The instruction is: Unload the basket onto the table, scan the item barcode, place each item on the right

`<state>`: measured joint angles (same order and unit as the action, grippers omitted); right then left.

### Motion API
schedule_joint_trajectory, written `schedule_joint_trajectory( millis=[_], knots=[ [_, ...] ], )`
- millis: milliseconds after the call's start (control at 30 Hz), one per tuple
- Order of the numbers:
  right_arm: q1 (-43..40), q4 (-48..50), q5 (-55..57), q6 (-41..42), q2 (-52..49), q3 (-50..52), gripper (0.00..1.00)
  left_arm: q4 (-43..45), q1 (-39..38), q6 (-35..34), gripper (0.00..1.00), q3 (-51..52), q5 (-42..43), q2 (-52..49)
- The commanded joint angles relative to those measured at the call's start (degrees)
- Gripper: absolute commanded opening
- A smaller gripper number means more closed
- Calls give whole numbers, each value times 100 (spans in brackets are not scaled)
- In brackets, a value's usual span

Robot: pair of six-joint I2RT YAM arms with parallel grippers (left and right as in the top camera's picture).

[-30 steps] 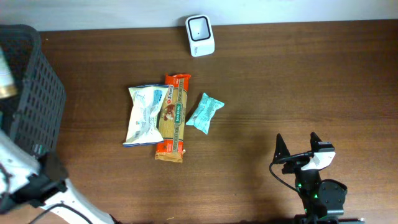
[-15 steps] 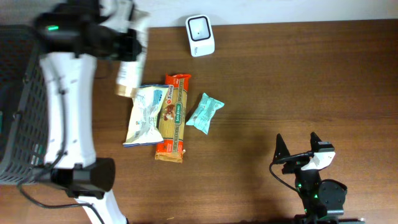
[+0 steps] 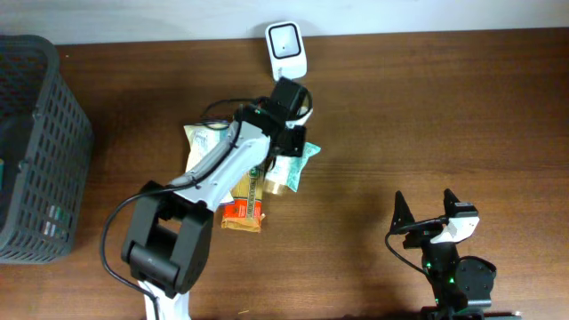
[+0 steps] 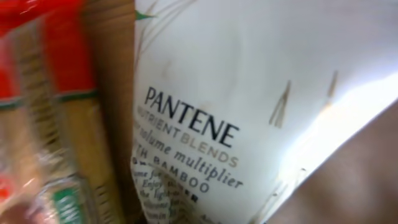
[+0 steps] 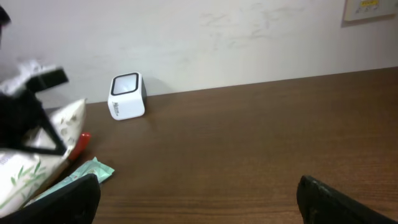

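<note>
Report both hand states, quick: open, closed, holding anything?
Left hand: closed on the Pantene bottle.
Right hand: open, holding nothing.

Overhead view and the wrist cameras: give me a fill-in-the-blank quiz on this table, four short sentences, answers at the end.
1. The brand printed on the bottle in the left wrist view is ____.
2. The scanner by the back wall is coloured ____.
3. In the overhead view, the dark mesh basket sits at the ____ edge.
4. The right gripper holds nothing, and its jaws stand ____.

Missing words: Pantene; white; left; open.
</note>
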<state>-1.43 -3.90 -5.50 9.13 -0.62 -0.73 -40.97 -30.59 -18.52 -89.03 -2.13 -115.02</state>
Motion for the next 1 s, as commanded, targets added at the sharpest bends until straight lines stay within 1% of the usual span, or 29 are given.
schedule_joint_trajectory(
  millis=[0,33,67,100,167,200,233,267,300,367,400,467,500,533,567,600,633,667,700,767,800,833,867,900,933,967],
  knots=[
    [-42,-15,-9,39,42,42,99,216,-37,-892,0,389,-1320,136],
    [-42,-15,-9,39,42,42,99,433,-39,-890,0,540,-1314,136],
    [-42,-15,-9,42,42,42,99,581,-39,-890,2,647,-1311,136],
    [-42,-15,-9,39,42,42,99,629,-39,-890,18,682,-1311,136],
    [-42,-15,-9,39,42,42,99,691,-39,-883,66,680,-1314,136],
    [-42,-15,-9,39,42,42,99,678,-39,-719,88,623,-1309,138],
    [-42,-15,-9,39,42,42,99,586,-37,-444,97,516,-1314,166],
    [-42,-15,-9,39,42,42,99,428,-35,-168,99,358,-1316,221],
    [-42,-15,-9,39,42,42,99,66,20,111,99,-9,-1340,345],
    [-42,-15,-9,39,42,42,99,-691,245,378,99,-887,-1338,627],
    [-42,-15,-9,39,42,42,99,-1019,393,393,99,-1349,-1333,754],
    [-42,-15,-9,39,42,42,99,-1799,861,645,99,-2546,-1333,1064],
    [-42,-15,-9,42,42,42,99,-1989,1036,815,99,-2909,-1335,1158],
    [-42,-15,-9,39,42,42,99,-2251,1386,1113,99,-3447,-1335,1316],
    [-42,-15,-9,39,42,42,99,-2402,1690,1255,99,-3766,-1338,1427],
    [-42,-15,-9,39,42,42,99,-2566,2173,1283,99,-4079,-1335,1567],
    [-42,-15,-9,39,42,42,99,-2684,2702,1281,99,-4218,-1333,1683],
    [-42,-15,-9,39,42,42,99,-2734,3047,1281,99,-4227,-1327,1749],
    [-42,-15,-9,39,42,42,99,-2924,3812,1276,99,-4227,-1226,1792],
    [-42,-15,-9,39,42,42,99,-3211,4594,1279,99,-4227,-929,1740],
    [-42,-15,-9,42,42,42,99,-3460,5235,1283,99,-4227,-664,1644],
    [-42,-15,-9,39,42,42,99,-3560,5598,1285,99,-4225,-531,1561],
    [-42,-15,-9,39,42,42,99,-3672,6052,1368,99,-4225,-219,1427],
    [-42,-15,-9,39,42,42,99,-3718,6284,1539,99,-4225,52,1335],
    [-42,-15,-9,39,42,42,98,-3816,6629,1823,99,-4225,549,1152],
    [-42,-15,-9,39,42,42,99,-3901,6811,1954,99,-4225,798,1025]
  ],
)
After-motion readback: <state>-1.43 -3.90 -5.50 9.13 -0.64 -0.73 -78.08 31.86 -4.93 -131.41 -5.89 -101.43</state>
